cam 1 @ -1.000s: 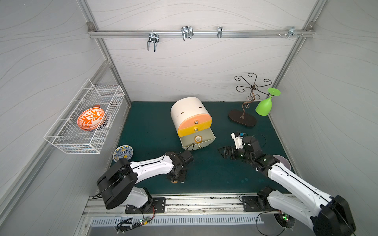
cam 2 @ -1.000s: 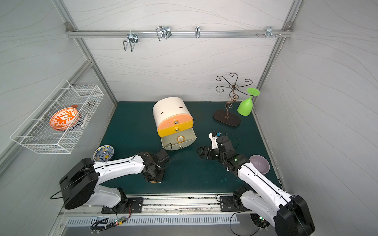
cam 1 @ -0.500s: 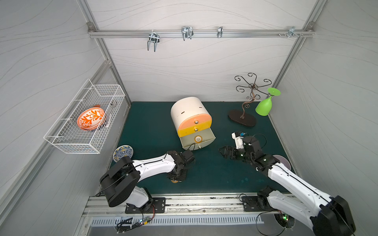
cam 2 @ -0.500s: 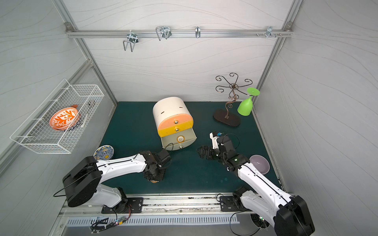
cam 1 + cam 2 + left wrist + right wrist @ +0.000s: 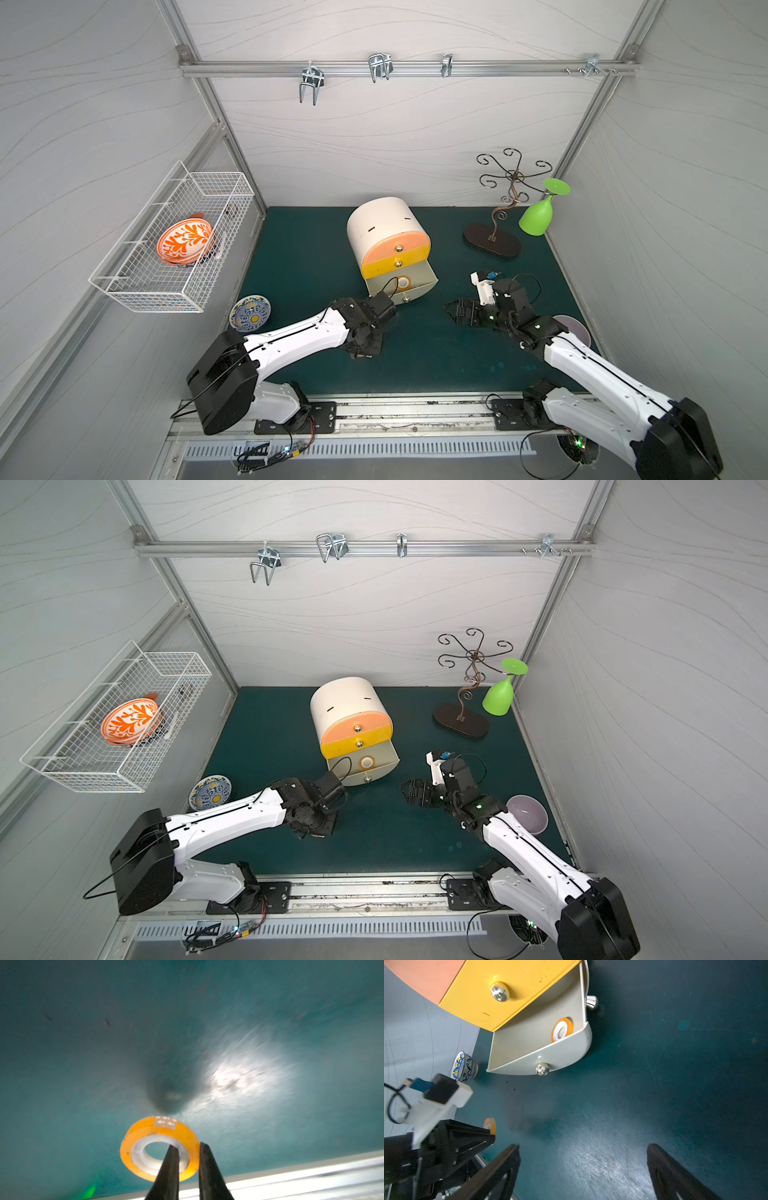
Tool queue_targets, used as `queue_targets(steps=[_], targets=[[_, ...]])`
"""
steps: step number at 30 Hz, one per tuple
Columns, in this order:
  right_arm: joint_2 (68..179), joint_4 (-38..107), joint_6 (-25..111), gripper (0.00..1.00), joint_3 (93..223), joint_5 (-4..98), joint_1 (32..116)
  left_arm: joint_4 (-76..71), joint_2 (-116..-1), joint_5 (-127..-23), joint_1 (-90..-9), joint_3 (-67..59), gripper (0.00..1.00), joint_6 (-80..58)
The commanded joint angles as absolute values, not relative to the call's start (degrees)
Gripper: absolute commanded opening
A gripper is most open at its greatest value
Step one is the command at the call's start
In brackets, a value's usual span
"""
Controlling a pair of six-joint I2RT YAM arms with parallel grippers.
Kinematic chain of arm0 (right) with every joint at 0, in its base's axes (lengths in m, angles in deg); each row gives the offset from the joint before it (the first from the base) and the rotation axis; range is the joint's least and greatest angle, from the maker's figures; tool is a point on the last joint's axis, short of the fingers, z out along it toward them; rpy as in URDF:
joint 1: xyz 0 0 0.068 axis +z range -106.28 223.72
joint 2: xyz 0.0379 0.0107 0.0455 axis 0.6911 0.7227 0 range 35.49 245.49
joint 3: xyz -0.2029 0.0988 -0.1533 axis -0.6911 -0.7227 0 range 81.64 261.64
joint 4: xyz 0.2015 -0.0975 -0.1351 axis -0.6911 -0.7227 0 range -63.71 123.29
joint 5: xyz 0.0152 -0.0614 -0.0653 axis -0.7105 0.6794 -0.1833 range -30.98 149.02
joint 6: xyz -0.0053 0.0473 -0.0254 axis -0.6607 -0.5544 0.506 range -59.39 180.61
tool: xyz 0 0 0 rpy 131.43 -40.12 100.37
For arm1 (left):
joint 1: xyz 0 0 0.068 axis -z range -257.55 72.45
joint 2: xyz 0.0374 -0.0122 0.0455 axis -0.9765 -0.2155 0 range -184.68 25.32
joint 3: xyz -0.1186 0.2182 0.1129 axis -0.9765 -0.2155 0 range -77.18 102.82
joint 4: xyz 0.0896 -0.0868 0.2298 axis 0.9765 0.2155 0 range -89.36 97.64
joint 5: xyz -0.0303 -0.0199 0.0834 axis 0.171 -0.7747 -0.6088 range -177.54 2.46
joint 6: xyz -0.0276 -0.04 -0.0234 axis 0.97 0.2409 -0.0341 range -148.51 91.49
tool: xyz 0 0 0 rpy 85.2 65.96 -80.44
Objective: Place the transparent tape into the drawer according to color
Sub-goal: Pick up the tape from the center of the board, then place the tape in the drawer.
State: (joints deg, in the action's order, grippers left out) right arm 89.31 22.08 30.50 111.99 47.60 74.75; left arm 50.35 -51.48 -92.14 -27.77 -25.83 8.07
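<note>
Orange tape roll pinched between left jaws; right jaws wide apart.

No word, brand or number could be read anywhere. The one sign was a small grey label printed with white arrows in two short rows. It sat on the outer band of the orange tape roll, which was in front of the drawer cabinet. In the right wrist view that label was only a pale speck, too small to read.
</note>
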Motion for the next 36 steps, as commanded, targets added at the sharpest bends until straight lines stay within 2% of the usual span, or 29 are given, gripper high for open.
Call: queue_targets(steps=[1, 16, 30, 36], targets=[[88.2, 22.1, 30.6, 0.99, 111.3, 47.2, 74.4, 53.5, -50.1, -95.7, -27.7, -20.6, 0.00, 5.1], [86.9, 21.7, 30.2, 0.99, 111.2, 47.9, 74.4, 43.9, -58.7, -100.1, -29.2, -6.1, 0.00, -7.5], [86.6, 21.5, 30.4, 0.99, 111.3, 47.8, 74.3, 29.9, -66.1, -102.7, -32.5, -6.1, 0.00, -11.6], [86.8, 21.6, 30.1, 0.99, 111.3, 47.5, 74.3, 28.4, -68.2, -103.3, -33.2, -6.1, 0.00, -11.8]])
